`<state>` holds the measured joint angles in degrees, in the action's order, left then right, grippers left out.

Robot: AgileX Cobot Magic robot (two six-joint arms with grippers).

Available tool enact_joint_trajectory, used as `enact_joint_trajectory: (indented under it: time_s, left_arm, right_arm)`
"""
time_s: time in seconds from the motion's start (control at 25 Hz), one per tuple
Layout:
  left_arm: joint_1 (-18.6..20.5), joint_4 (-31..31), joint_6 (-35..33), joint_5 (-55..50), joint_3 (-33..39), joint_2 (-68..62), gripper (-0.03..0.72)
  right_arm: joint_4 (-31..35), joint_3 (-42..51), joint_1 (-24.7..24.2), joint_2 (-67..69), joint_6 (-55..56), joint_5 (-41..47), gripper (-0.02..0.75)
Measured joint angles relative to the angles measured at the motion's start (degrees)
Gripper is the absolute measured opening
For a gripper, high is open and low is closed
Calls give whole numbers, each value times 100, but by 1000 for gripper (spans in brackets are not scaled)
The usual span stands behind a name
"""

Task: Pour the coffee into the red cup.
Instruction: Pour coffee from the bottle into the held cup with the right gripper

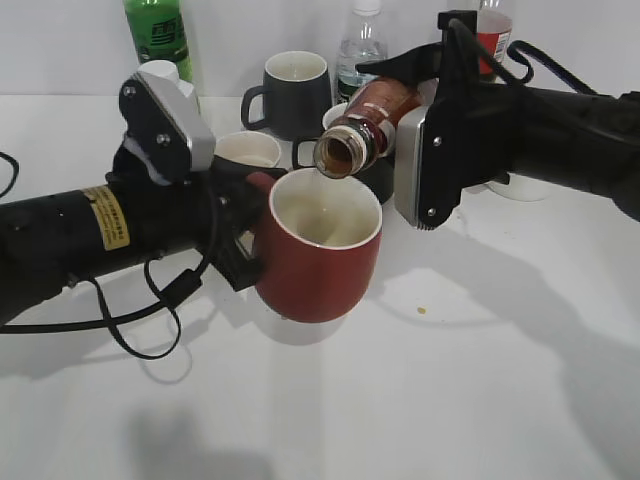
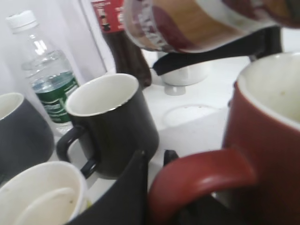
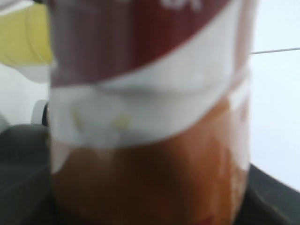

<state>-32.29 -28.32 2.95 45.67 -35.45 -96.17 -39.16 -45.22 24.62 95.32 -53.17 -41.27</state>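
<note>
The red cup point(image 1: 318, 262) is at the middle of the table, its pale inside showing. My left gripper point(image 1: 243, 222) is shut on its loop handle point(image 2: 197, 180); the cup's wall also shows in the left wrist view point(image 2: 267, 154). My right gripper point(image 1: 432, 120) is shut on the coffee bottle point(image 1: 372, 118). The bottle is tipped nearly flat, its open mouth point(image 1: 336, 155) just above the cup's far rim. It crosses the top of the left wrist view point(image 2: 197, 23) and fills the right wrist view point(image 3: 150, 117), hiding the fingers. I see no stream of liquid.
Behind the cup stand a dark grey mug point(image 1: 292, 92), a black mug point(image 2: 115, 124), a white cup point(image 1: 248, 150), a green bottle point(image 1: 158, 35), a clear water bottle point(image 1: 362, 45) and a cola bottle point(image 2: 123, 47). A small stain point(image 1: 421, 310) lies right of the cup.
</note>
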Motion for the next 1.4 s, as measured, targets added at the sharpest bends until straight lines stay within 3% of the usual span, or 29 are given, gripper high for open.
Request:
enact_joint_trajectory:
  time_s: [1.4]
  left_arm:
    - [-6,-705,255,-109,68,28,71]
  right_arm:
    - [43,0,0,-1,-1051,-52,504]
